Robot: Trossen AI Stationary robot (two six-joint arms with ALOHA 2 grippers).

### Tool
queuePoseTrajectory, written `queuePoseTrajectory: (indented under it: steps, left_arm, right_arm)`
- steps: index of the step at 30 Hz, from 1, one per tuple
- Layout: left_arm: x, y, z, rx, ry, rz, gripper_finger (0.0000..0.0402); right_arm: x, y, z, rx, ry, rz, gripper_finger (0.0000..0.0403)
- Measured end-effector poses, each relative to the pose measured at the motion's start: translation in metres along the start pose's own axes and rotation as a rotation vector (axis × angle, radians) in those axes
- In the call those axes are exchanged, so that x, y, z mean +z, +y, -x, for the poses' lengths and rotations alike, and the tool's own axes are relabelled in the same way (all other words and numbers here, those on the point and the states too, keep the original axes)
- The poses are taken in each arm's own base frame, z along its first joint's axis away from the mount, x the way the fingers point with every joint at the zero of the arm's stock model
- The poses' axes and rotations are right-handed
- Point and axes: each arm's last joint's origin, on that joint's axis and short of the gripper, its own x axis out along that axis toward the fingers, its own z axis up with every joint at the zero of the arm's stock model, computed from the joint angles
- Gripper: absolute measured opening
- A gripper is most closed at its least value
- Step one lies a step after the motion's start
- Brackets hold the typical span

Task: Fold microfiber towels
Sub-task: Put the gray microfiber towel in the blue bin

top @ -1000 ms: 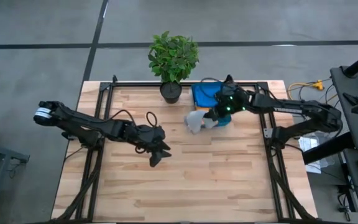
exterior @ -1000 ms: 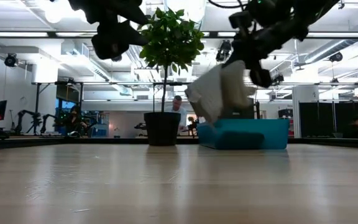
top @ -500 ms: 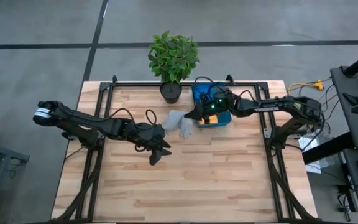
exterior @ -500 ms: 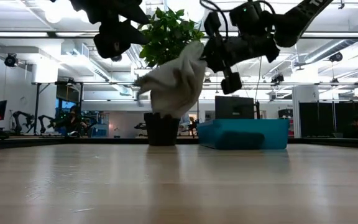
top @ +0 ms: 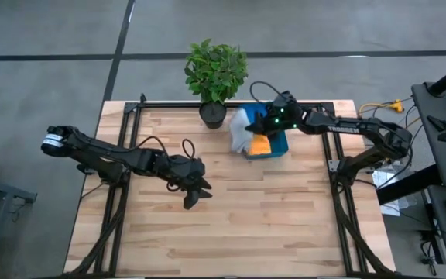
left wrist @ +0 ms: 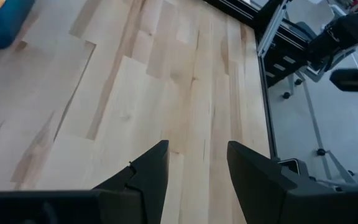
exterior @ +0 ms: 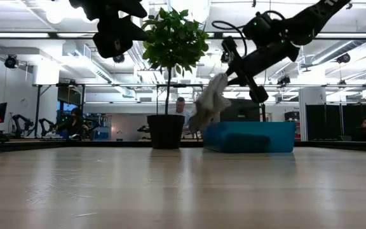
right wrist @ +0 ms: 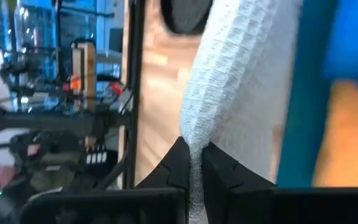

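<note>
My right gripper is shut on the pale grey towel, held in the air over the left rim of the teal bin at the table's far side. The towel hangs bunched below the gripper in the low view. An orange towel and a blue towel lie in the bin. My left gripper is open and empty, high above the middle of the table. The lime green towel is out of view. My right gripper pinches a bunched fold of the grey towel between its two fingertips. The fingers slant down from the table's right side. The towel hangs below them, slack and clear of the table, its lower end beside the bin's left wall.
A potted plant stands at the far edge just left of the bin. A black metal frame runs along the table's sides. Bare wooden tabletop spreads over the near half. People and equipment show in the room behind.
My right gripper, holding the grey towel, has swung toward the table's left, then back toward the far edge and the bin. The towel flared out to the left mid-swing and now hangs narrower beside the bin's left rim.
</note>
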Motion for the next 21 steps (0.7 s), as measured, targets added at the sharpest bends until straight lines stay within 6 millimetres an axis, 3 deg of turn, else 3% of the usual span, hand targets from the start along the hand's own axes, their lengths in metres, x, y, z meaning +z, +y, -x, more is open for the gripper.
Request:
queuePoseTrajectory:
  steps: [14, 21]
  left_arm:
    - [-0.002, 0.000, 0.000, -0.008, 0.019, -0.003, 0.0150]
    - [-0.002, 0.000, 0.000, -0.008, 0.020, -0.011, 0.0150]
  right_arm:
    - [0.034, -0.014, 0.020, -0.054, -0.191, 0.017, 0.0013]
    - [0.025, -0.029, 0.016, -0.104, -0.173, -0.026, 0.0013]
